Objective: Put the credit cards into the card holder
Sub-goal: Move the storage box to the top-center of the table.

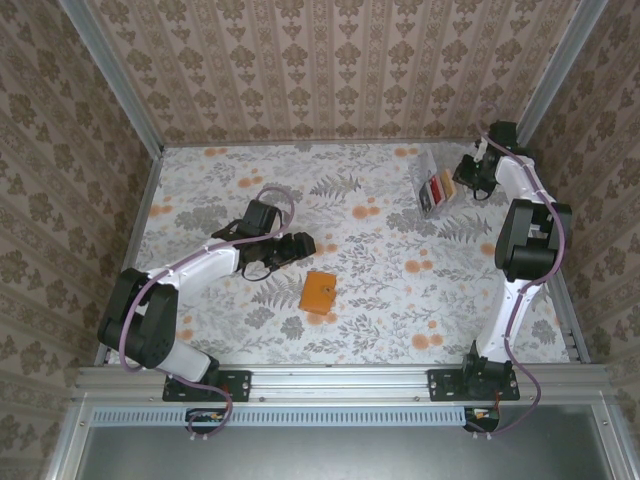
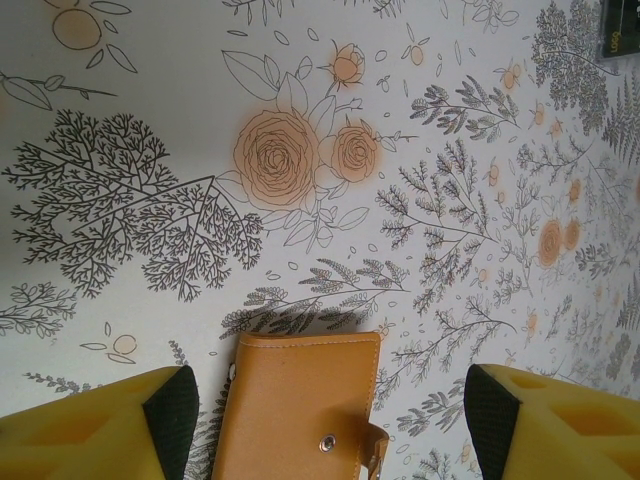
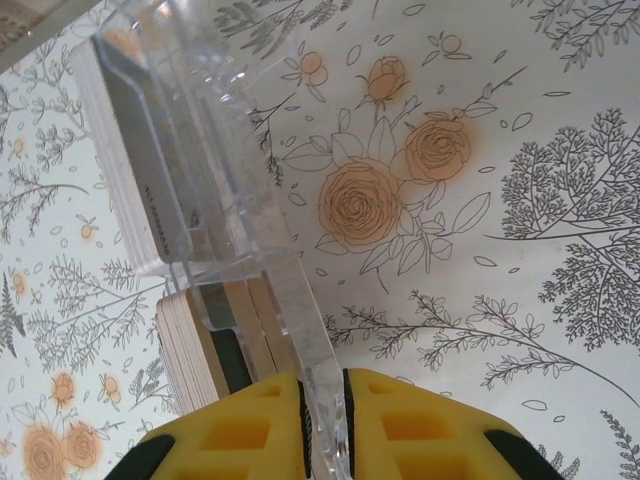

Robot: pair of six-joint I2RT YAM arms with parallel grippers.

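Yellow fingers of the right gripper are clamping one wall of the clear box, where we are seeing the credit cards stacked, at the far right of the table. We are finding the left gripper hanging wide open over the closed card holder, mid-table.

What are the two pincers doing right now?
Left pincer: open, holding nothing.
Right pincer: closed on the clear plastic box wall.

Patterned wallpaper walls enclose a floral-print table, evenly lit
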